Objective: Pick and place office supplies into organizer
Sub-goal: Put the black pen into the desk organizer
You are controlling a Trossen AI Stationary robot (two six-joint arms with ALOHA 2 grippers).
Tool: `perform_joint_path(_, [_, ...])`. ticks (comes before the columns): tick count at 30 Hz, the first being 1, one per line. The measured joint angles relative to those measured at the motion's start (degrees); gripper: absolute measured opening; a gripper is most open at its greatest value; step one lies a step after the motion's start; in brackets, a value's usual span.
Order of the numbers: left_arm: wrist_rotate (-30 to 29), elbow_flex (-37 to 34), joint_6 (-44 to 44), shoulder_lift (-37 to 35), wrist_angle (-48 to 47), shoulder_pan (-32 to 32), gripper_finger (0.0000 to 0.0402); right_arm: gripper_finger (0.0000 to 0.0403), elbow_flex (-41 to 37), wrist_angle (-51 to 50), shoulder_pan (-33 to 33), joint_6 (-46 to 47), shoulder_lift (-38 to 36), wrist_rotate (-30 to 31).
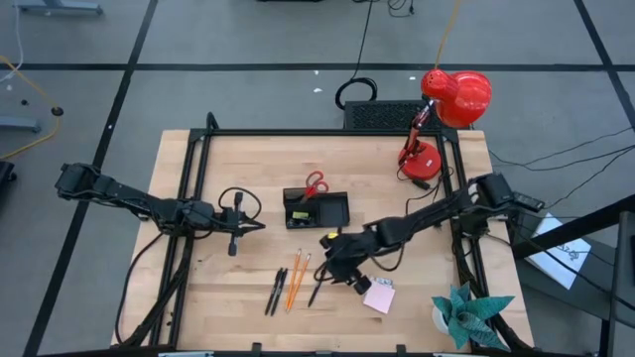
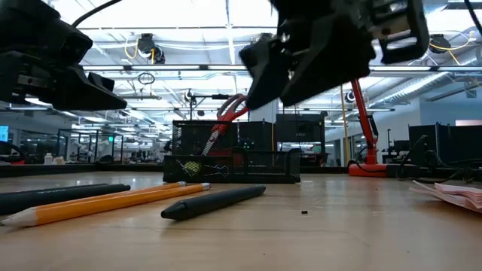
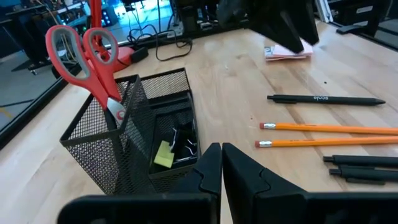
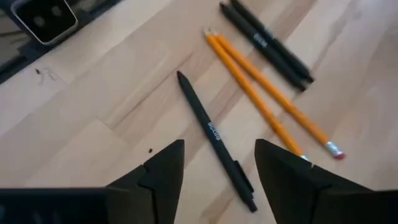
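The organizer (image 1: 316,209), a black mesh tray, sits near the middle of the counter (image 1: 248,159). Its taller section holds the red-handled scissors (image 3: 84,59) upright, blades down and handles up, so they stay put without tipping. A lower compartment holds a small yellow piece (image 3: 164,155) and some black clips (image 3: 183,142), which are small enough to need walls around them.

Still loose on the counter, in front of the organizer, lie 2 orange pencils (image 1: 296,278), 2 black pens (image 1: 277,290) side by side, and 1 more black pen (image 4: 214,140) apart from that group. The pink sticky-note pad (image 1: 379,296) lies farther toward the right arm's side.

The right end effector (image 4: 219,163) hangs just above the lone pen with its fingers spread on either side of the barrel and not touching it. This looks like the approach for a pinch across the pen's width; lying apart from the others, it is the easiest to take cleanly.

The left end effector (image 3: 221,163) waits beside the organizer, fingers pressed together and holding nothing, clear of the right arm's path.
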Motion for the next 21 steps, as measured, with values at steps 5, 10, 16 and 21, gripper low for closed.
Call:
perform_joint_path(5, [0.0,0.0,0.1,0.0,-0.33,0.02,0.0021,0.0184,1.08,0.25,-1.38,-1.8,3.5,-0.13])
perform_joint_path(10, [0.01,0.0,0.12,0.0,-1.11,0.04,0.0021,0.0184,1.13,-0.05,-1.91,-4.57,5.31,-0.21])
perform_joint_path(16, [0.04,0.0,-1.03,0.0,-1.05,0.04,0.0021,0.0183,1.13,1.75,-3.51,-6.33,6.06,-1.52])
perform_joint_path(21, [0.06,0.0,-1.23,-0.02,-1.03,0.07,0.0021,0.0182,1.17,3.45,-5.28,-6.1,6.04,-6.4])
